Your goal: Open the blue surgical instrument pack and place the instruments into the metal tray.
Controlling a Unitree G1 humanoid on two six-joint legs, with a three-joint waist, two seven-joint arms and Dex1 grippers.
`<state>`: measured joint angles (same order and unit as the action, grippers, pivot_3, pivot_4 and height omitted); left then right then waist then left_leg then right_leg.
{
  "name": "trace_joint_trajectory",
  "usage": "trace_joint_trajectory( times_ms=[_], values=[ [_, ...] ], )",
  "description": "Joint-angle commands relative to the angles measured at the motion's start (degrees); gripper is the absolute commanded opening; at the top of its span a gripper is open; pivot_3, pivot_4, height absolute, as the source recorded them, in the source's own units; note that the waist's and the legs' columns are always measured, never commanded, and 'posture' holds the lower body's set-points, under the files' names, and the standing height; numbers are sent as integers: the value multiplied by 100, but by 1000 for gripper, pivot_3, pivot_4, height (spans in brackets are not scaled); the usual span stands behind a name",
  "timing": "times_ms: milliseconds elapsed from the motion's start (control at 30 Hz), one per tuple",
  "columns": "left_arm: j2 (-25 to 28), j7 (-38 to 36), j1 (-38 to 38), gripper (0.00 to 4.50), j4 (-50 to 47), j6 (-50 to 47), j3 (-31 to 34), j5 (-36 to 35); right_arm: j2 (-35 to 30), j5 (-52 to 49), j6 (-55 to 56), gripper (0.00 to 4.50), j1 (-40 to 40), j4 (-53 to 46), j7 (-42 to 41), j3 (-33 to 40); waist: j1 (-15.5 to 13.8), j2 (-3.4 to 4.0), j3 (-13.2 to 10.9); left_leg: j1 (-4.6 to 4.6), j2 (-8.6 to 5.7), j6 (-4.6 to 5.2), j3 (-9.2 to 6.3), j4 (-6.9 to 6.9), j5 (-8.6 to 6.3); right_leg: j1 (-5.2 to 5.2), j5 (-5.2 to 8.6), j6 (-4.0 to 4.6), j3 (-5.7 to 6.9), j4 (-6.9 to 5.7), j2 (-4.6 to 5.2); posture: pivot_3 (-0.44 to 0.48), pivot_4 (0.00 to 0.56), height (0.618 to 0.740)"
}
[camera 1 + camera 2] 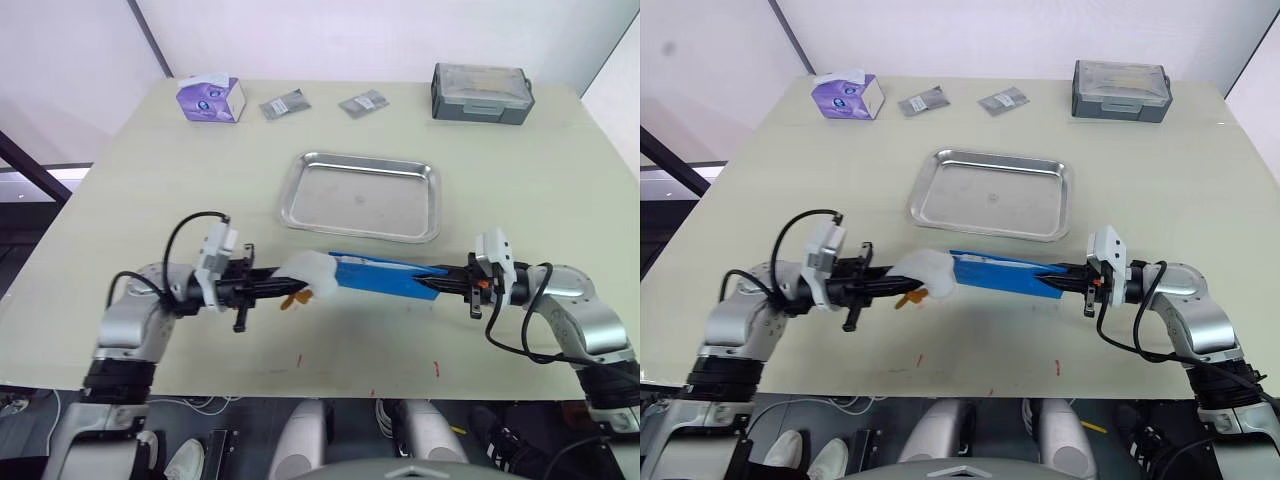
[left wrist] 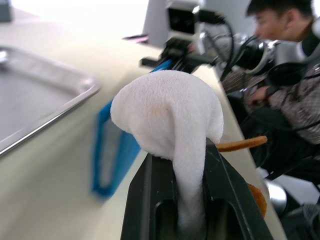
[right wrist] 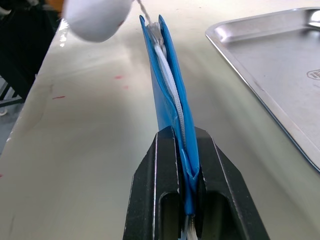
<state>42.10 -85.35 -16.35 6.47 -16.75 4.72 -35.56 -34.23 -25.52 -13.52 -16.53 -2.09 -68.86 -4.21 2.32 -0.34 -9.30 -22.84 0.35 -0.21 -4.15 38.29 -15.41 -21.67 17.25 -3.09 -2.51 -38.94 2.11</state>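
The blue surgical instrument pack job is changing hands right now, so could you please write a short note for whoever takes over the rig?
Left gripper: shut on the white plush charm at one end of the blue surgical instrument pack.
Right gripper: shut on the pack's other end, which stands on edge between the fingers.
The pack is held between both grippers, just in front of the metal tray.
Done: pack gripped at one end, its plush charm at the other.
Left: open it and place the instruments, not yet visible, in the tray.
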Motion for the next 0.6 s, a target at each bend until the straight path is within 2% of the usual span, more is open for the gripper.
trace_joint_trajectory(
  times_ms=[33,200,433,600],
  values=[
    [243,-176,-69,21,312,259,340,68,-61,-171,147,0,11,-38,-120,273,-3,0,0,0,0,0,0,0,0,0,0,0,0,0,0,0,150,738],
    [465,-315,16,21,717,369,490,139,-3,-558,-95,0,-51,-64,-227,432,-1,1,-2,0,0,0,1,0,0,0,0,0,0,0,0,0,150,738],
    [493,-307,228,21,928,485,561,199,163,-1349,-783,0,-113,-325,-96,712,4,2,-2,0,3,0,0,0,0,-1,0,0,0,-1,0,0,150,738],
    [420,-258,618,21,576,345,513,144,469,-2112,-1415,0,-247,-551,250,978,7,5,-4,0,5,1,0,-2,-1,-1,0,0,-1,-1,2,0,150,738]
  ],
)
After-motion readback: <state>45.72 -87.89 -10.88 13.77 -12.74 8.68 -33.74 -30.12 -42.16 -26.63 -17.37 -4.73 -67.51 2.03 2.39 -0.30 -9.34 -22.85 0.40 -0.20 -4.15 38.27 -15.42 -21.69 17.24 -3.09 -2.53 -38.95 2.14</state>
